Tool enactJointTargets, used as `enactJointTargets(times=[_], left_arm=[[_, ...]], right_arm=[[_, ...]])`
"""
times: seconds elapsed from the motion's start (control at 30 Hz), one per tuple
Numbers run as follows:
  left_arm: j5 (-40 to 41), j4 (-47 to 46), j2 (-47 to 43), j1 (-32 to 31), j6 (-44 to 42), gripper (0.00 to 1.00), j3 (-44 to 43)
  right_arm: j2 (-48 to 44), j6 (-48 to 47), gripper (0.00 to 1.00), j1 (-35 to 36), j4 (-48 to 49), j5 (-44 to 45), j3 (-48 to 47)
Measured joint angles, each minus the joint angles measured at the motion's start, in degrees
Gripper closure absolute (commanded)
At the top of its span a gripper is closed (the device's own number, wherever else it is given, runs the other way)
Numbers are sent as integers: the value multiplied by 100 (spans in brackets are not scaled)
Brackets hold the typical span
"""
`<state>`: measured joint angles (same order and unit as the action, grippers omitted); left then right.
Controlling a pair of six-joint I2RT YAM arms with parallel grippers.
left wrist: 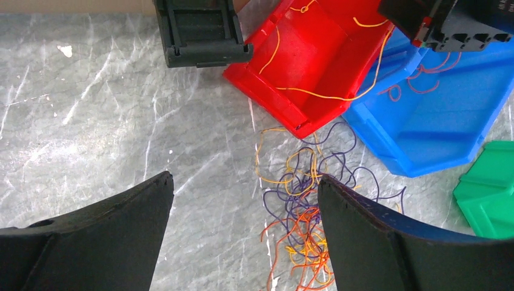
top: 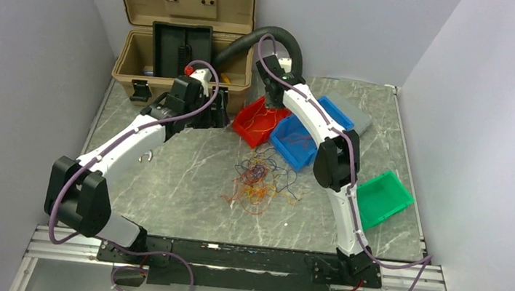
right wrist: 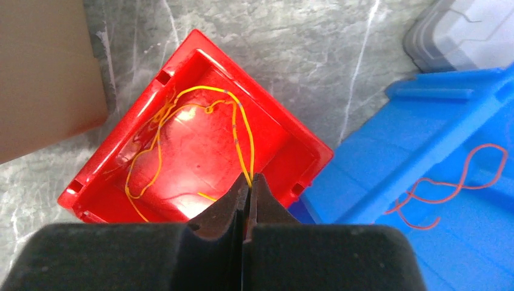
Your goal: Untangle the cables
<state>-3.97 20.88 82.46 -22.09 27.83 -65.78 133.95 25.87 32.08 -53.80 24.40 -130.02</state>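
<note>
The cables [top: 258, 178] lie as a loose tangle of orange, yellow and purple wires in the middle of the table, also seen in the left wrist view [left wrist: 303, 206]. My left gripper [left wrist: 244, 179] hangs open above the table, behind and left of the tangle, holding nothing. In the top view the left gripper [top: 207, 114] is left of the red bin [top: 249, 126]. My right gripper [right wrist: 250, 179] is shut on a yellow cable [right wrist: 242, 130] that loops down into the red bin [right wrist: 276, 112]. Other yellow strands lie in that bin.
A blue bin [right wrist: 424, 139] holding a red wire [right wrist: 451, 185] sits right of the red one. A green bin [top: 380, 200] stands at the right. An open tan toolbox [top: 178, 41] and a black ribbed hose [top: 259, 39] are at the back.
</note>
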Motion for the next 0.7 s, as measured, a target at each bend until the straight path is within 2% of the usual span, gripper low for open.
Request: enactJointTargets(times=[0.27,0.5,0.7], left_arm=[[20,-20,-101,4,0,10,162],[20,-31,-144,4,0,10,400],[20,-31,-195,4,-9,10,470]], right_arm=[[374,-17,100,-7,411,-409,-28],[916,35,100,-26,610,-496,-7],[962,72,98,-48,708,-452,35]])
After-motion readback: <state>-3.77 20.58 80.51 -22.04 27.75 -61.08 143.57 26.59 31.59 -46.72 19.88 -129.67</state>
